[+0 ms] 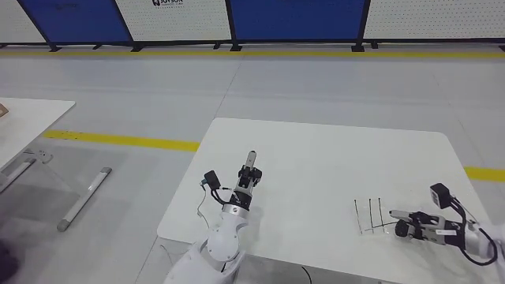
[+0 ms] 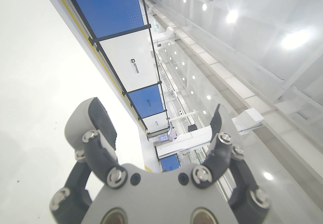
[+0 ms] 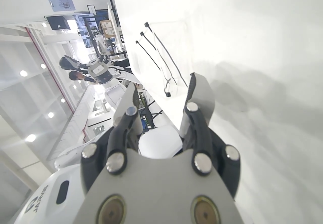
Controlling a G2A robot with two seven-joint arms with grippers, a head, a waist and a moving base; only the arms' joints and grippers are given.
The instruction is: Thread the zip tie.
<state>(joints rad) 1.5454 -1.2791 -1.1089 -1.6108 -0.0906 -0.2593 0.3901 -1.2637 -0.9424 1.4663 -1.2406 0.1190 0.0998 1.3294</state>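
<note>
Several black zip ties (image 1: 369, 214) lie side by side on the white table (image 1: 316, 158) near its right front corner; in the right wrist view the zip ties (image 3: 151, 49) have their heads at the far end. My right gripper (image 1: 397, 223) is held above the table near their near ends, open, with the head of another zip tie between its fingers (image 3: 199, 88); the right gripper (image 3: 164, 88) has one strap running close to a fingertip. My left gripper (image 1: 251, 159) hovers over the table's left front part, pointing away from the ties. In its own view the left gripper (image 2: 159, 119) is open and empty.
A thin see-through sheet (image 3: 176, 25) seems to lie under the ties. The table's front edge (image 1: 260, 252) and right edge (image 1: 465, 197) are close to the arms. Yellow floor tape (image 1: 118, 139) and blue and white panels (image 1: 300, 4) stand beyond.
</note>
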